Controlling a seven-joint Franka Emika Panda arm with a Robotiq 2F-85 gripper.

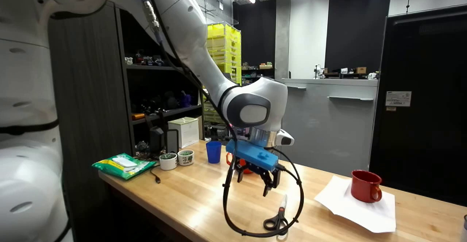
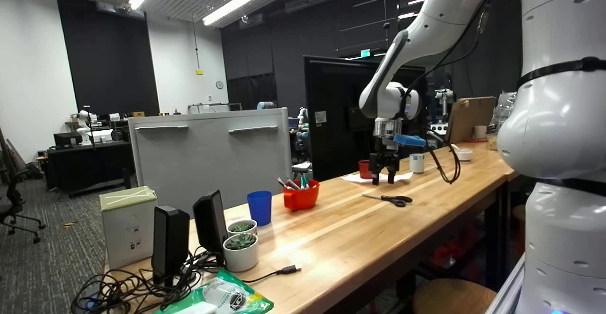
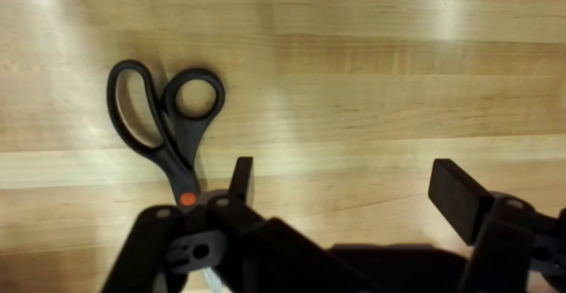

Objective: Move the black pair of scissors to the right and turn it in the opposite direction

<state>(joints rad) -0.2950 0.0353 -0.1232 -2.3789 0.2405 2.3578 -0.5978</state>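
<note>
The black pair of scissors lies flat on the wooden table in both exterior views (image 1: 281,212) (image 2: 393,199). It has black loop handles, a red pivot and light, metallic-looking blades. In the wrist view the scissors (image 3: 179,173) lie left of the jaws, loops toward the top; the left finger hides part of the blades. My gripper (image 3: 340,173) is open with nothing between its fingers. In both exterior views the gripper (image 1: 252,185) (image 2: 383,180) hangs above the table, apart from the scissors.
A red mug (image 1: 366,187) stands on white paper (image 1: 379,216). A blue cup (image 2: 259,207), a red-orange pen holder (image 2: 301,196), potted plants (image 2: 240,252) and a green packet (image 2: 227,292) stand or lie farther along the table (image 2: 331,238). The gripper's black cable (image 1: 227,198) loops low near the scissors.
</note>
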